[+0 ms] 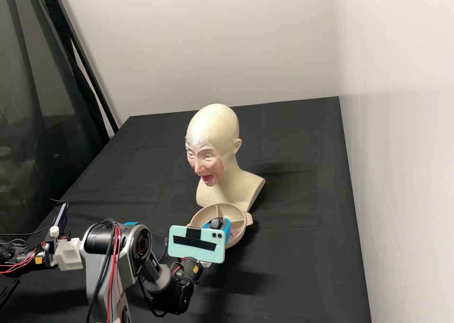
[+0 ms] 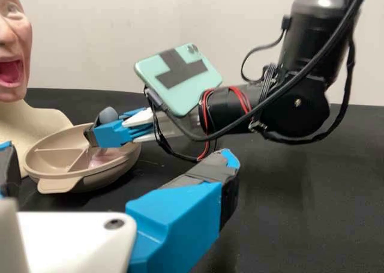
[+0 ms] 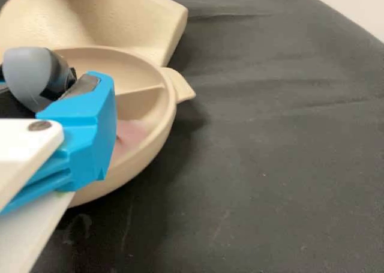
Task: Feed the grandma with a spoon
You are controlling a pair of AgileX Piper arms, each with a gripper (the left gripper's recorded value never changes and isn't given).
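Observation:
The grandma is a pale mannequin head at mid-bench, with its mouth open. A beige divided bowl stands right in front of her bust. One compartment holds something pink. My right gripper hangs over the bowl's near side, shut on the spoon's rounded grey handle. The spoon's bowl end is hidden. My left gripper sits low at the front left of the bench. It is open, holds nothing, and faces the bowl and the right gripper.
A teal phone-like block rides on the right wrist. White walls close the back and right side. A dark panel stands on the left. Red cables lie at the front left corner. Open black cloth spreads to the right of the bowl.

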